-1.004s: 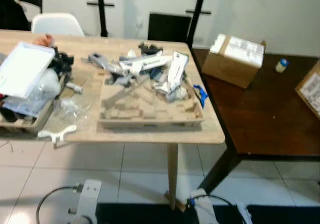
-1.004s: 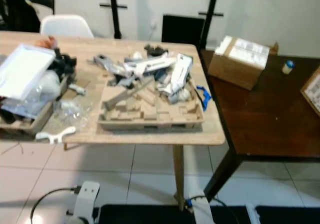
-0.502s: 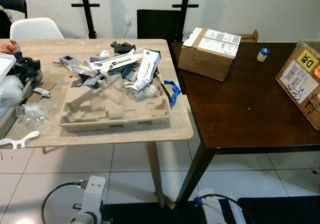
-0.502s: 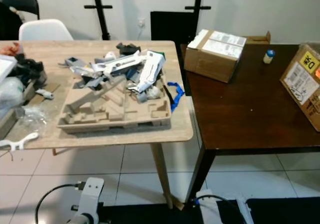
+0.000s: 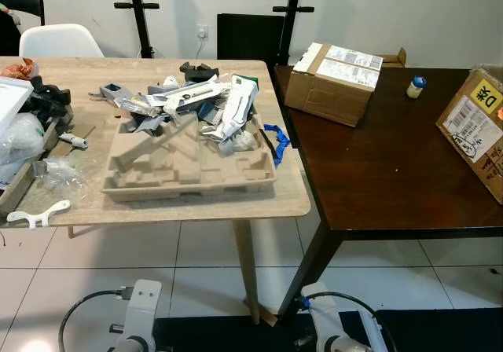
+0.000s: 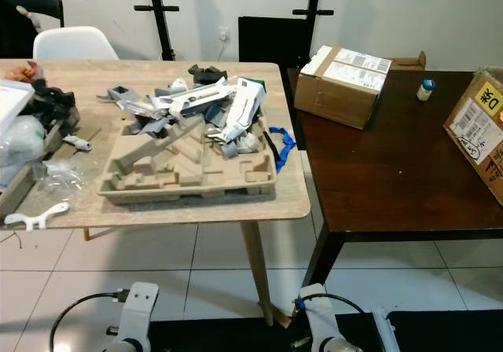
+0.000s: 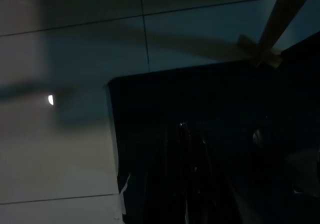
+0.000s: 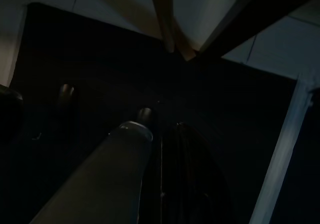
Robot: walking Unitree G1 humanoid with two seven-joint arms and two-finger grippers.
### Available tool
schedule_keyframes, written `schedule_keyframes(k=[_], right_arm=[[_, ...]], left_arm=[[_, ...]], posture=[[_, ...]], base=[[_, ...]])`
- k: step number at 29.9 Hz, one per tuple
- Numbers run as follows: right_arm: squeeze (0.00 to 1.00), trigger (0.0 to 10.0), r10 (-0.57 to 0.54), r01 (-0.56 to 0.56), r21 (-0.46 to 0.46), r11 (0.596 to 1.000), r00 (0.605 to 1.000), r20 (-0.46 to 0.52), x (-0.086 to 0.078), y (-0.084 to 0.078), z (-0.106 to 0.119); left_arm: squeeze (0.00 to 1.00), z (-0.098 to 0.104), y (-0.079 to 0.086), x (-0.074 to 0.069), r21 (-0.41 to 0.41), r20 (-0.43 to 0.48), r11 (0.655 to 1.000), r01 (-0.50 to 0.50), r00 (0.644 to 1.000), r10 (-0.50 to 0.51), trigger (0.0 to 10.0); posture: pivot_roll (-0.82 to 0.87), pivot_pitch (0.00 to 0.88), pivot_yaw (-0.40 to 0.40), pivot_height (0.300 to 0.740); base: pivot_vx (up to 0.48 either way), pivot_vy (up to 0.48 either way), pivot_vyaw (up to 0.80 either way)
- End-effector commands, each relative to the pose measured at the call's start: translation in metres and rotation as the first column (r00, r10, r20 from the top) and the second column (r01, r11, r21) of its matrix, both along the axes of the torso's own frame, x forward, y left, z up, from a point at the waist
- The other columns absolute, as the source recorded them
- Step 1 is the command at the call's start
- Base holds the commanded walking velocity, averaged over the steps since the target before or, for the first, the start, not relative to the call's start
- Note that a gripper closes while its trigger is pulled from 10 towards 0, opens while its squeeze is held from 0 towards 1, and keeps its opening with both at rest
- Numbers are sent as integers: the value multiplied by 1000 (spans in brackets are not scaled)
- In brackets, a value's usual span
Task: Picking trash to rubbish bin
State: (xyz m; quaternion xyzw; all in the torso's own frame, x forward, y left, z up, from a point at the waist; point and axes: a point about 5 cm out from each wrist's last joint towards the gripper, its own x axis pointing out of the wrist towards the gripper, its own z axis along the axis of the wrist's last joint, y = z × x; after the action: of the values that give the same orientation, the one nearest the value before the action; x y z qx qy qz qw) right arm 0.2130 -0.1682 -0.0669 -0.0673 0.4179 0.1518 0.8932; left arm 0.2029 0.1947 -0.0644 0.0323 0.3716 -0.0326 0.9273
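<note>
Near: left gripper [image 7: 192,184] and right gripper [image 8: 175,174] are hanging idle over dark floor; whether their jaws are parted cannot be told. Farther: pulp tray [image 5: 189,167] is sitting on the wooden table [image 5: 196,207], trash [image 5: 208,104] heaped at its far edge, well apart from both grippers. Trash is looking light, loose, likely crushable; a protruding white carton [image 5: 236,108] is offering the best hold. Far right: box [image 5: 334,81] is resting on the dark table [image 5: 393,171].

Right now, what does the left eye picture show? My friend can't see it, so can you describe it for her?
A light wooden table holds a beige moulded cardboard tray with a heap of white and grey packaging scraps at its far end. To its right, a dark brown table carries a labelled brown cardboard box and a small blue-capped bottle. Two silver arms hang low over a dark floor mat.
</note>
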Motion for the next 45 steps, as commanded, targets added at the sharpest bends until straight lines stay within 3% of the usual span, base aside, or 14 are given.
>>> schedule_keyframes(k=[1, 3, 10, 15, 17, 21, 26, 28, 29, 34, 35, 37, 44, 45], right_arm=[[0, 10000, 163, -167, 64, 984, 984, 67, 17, 4, 15], [0, 10000, 298, -306, 81, 949, 949, 99, 27, 4, 26], [0, 10000, 456, -470, 116, 875, 881, 129, 41, -2, 46], [0, 10000, 454, -473, 145, 869, 879, 146, 47, 1, 51], [0, 10000, 487, -508, 189, 840, 861, 150, 51, 7, 56], [0, 10000, 515, -542, 213, 813, 840, 173, 55, 16, 62], [0, 10000, 570, -613, 286, 736, 790, 227, 59, 21, 75], [0, 10000, 570, -614, 291, 734, 789, 227, 57, 12, 77], [0, 10000, 570, -614, 291, 734, 789, 227, 57, 12, 77], [0, 10000, 556, -592, 328, 736, 805, 207, 48, -16, 79], [0, 10000, 556, -592, 328, 736, 805, 207, 48, -16, 79], [0, 10000, 586, -632, 324, 704, 775, 237, 47, -19, 89], [0, 10000, 566, -668, 369, 646, 744, 355, 59, -6, 115], [0, 10000, 597, -719, 395, 572, 695, 401, 61, 0, 135]], left_arm=[[0, 5, 15, -1, -2, 37, 1000, 27, 999, -26, 10000], [0, 11, 27, 0, -8, 69, 998, 62, 996, -61, 10000], [0, 24, 52, 2, -10, 117, 996, 83, 990, -81, 10000], [0, 33, 52, 7, -3, 182, 994, 111, 977, -109, 10000], [0, 49, 42, 14, -35, 274, 974, 222, 940, -204, 10000], [0, 58, 40, 18, -41, 289, 953, 299, 917, -275, 10000], [0, 80, 19, 33, -26, 352, 883, 468, 831, -430, 10000], [0, 93, 0, 41, -34, 385, 812, 583, 757, -527, 10000], [0, 93, 0, 41, -34, 385, 812, 583, 757, -527, 10000], [0, 108, -37, 42, -41, 380, 652, 757, 615, -691, 10000], [0, 108, -37, 42, -41, 380, 652, 757, 615, -691, 10000], [0, 109, -44, 35, -75, 369, 595, 800, 577, -729, 10000], [0, 116, -37, 32, -106, 376, 586, 803, 578, -724, 10000], [0, 132, -39, 31, -162, 432, 564, 810, 572, -698, 10000]], posture=[[18, 54, -36, 740], [18, 53, -38, 740], [28, 56, -50, 740], [26, 62, -51, 740], [22, 74, -56, 740], [18, 85, -68, 740], [38, 100, -60, 740], [15, 92, -37, 740], [15, 92, -37, 740], [6, 108, -1, 740], [6, 108, -1, 740], [-17, 95, 15, 740], [-27, 66, 24, 740], [1, 55, 11, 740]], base=[[0, 0, 0], [0, 0, 0], [0, 111, 0], [0, 192, 0], [0, 0, 0], [0, 0, 0], [0, 0, 0], [0, 0, 0], [0, 0, 0], [0, 0, 0], [0, 0, 0], [0, 0, 0], [0, 0, 0], [0, 0, 0]])
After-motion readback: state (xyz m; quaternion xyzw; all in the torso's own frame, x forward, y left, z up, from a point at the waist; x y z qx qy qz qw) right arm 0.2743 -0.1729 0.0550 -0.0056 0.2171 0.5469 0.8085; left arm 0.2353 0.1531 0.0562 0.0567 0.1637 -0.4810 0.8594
